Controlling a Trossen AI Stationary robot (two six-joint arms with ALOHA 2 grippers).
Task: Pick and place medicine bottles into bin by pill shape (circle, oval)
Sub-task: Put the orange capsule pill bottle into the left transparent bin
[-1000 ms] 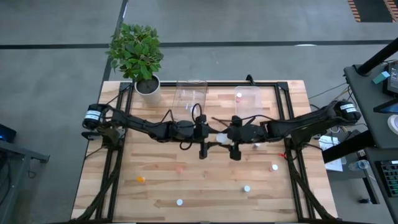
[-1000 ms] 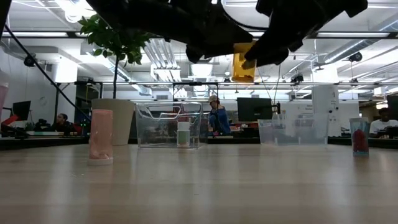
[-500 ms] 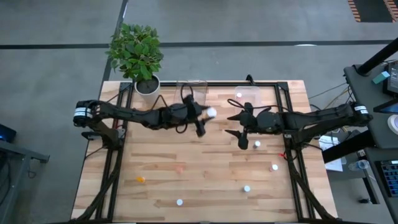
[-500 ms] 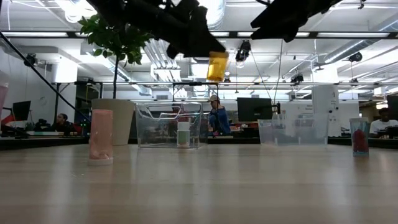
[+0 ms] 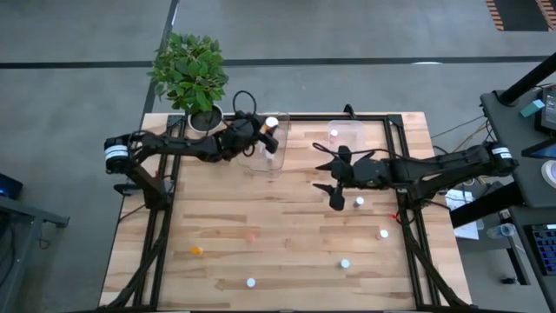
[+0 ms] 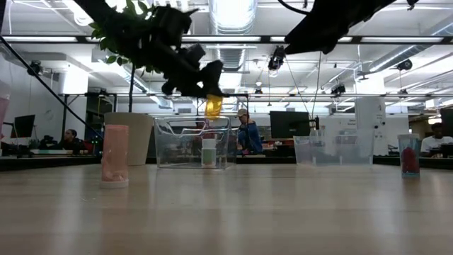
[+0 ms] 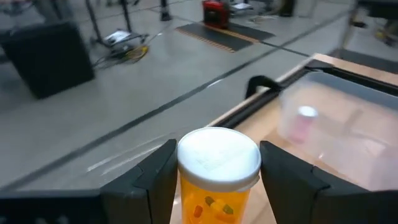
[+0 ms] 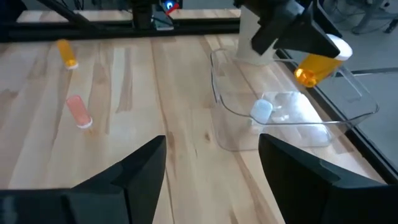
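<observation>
Bottles: one in each tub (image 5: 265, 148), about five loose on the bench (image 5: 287, 252). Left gripper (image 7: 214, 186) holds an orange bottle (image 7: 217, 168) over that tub; right gripper (image 8: 211, 168) waits, jaws wide.

The worktop (image 5: 287, 226) is pale wood planking with visible grain and a soft sheen, framed by matt black metal rails (image 5: 162, 217). The left bin (image 6: 192, 142) and the right bin (image 5: 346, 139) are clear, glossy plastic. The bottle (image 7: 217, 180) in the left hand (image 7: 217, 186) is translucent amber plastic with a smooth matt white cap. Both hands have matt black fingers (image 8: 134, 171). The plant pot (image 5: 207, 122) looks smooth and white.
</observation>
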